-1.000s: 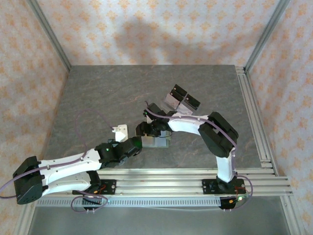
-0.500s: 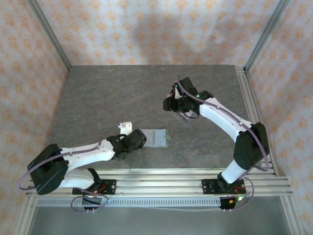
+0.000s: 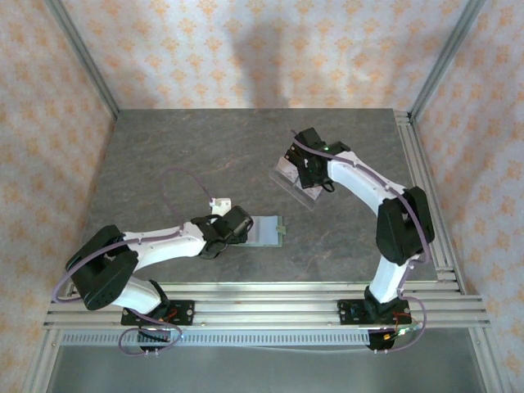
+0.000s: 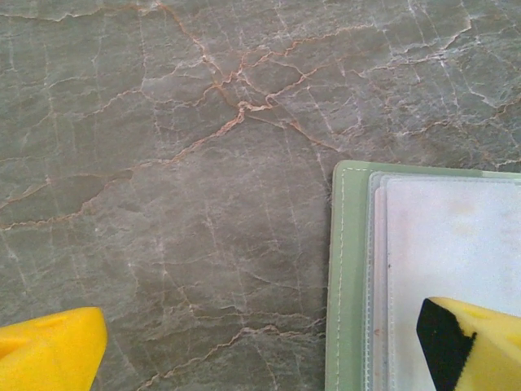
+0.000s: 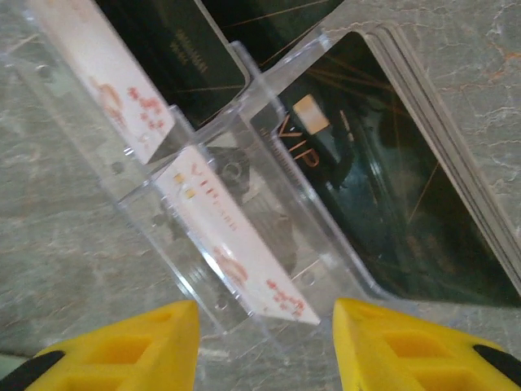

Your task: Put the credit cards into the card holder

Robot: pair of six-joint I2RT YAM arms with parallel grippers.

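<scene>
From above: card holder (image 3: 266,230) lying open and flat on the grey stone table (image 3: 164,147), towards the near edge, snap tab pointing right. At its left end, low down, the left gripper (image 3: 237,223). Farther back and to the right, a clear acrylic stand (image 3: 301,195) set askew, with the right gripper (image 3: 309,167) just over its far part.

From the left wrist, closer detail: fingers spread wide, one yellow fingertip (image 4: 49,354) over bare stone, the other over the holder's pale inside. Hard to say whether that one touches or merely hangs above. Inside the stitched green border, white-to-pinkish translucent sleeve pages.

From the right wrist, what the top view blurs: two pale credit cards (image 5: 228,236) with red marks, standing tilted in the stand's slots. Behind them, a stack of black VIP cards (image 5: 383,187), edges fanned at the right. Yellow fingers (image 5: 122,350) apart, with the nearer pale card's lower corner in the gap and touching neither side.

Holder and stand well apart, bare stone between them. Wide open table to the left and far side of the holder. Aluminium rails (image 3: 426,205) along the right edge, well away from the stand.
</scene>
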